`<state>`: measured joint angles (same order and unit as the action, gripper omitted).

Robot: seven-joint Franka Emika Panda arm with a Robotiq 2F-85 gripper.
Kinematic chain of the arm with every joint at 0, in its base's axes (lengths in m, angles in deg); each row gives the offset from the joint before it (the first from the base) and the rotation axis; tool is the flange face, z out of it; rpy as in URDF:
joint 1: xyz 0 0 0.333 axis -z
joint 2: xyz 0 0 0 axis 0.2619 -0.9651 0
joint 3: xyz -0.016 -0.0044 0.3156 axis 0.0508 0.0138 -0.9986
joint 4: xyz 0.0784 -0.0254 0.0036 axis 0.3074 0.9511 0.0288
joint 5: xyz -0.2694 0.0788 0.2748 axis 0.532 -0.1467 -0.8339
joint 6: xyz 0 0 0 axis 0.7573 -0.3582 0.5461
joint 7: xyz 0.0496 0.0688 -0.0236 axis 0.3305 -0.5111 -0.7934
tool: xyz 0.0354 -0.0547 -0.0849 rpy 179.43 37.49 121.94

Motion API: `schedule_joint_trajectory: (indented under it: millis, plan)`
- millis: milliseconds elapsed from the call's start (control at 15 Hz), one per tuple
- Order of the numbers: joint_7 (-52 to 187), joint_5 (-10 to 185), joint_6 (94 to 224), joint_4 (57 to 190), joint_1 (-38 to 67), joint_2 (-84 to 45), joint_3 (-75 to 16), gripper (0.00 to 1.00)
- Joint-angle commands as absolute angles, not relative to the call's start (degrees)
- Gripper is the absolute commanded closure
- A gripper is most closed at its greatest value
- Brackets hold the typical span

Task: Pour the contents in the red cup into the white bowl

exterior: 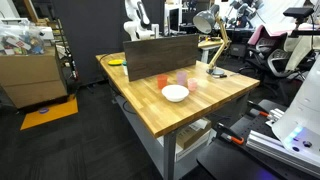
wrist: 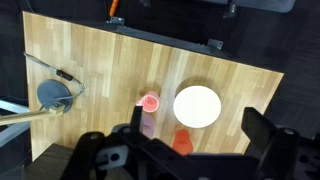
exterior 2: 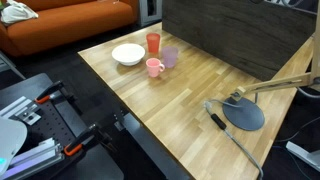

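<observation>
Wrist view, left to right across the wooden worktop (wrist: 100,60): we see a lamp base (wrist: 52,95), a pink cup (wrist: 150,102), then the red cup (wrist: 182,143) standing upright just beside the white bowl (wrist: 197,105). The hand (wrist: 178,138) hangs well above them, jaws wide apart, holding nothing.

Even, bright indoor light, soft faint shadows, mild sheen on the wooden table (exterior 2: 190,95), low-resolution, slightly soft detail
</observation>
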<state>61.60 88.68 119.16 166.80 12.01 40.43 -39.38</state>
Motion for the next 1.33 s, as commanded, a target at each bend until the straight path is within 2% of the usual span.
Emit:
schedule_joint_trajectory:
  millis: [0, 667, 1267]
  plan:
    - [62.01, 89.04, 119.04, 166.69, 11.28, 40.33, -38.9, 0.0]
    - [61.79, 88.52, 119.12, 166.1, 11.2, 38.49, -38.65, 0.0]
    - [58.55, 84.85, 124.73, 160.16, 11.79, 17.16, -34.84, 0.0]
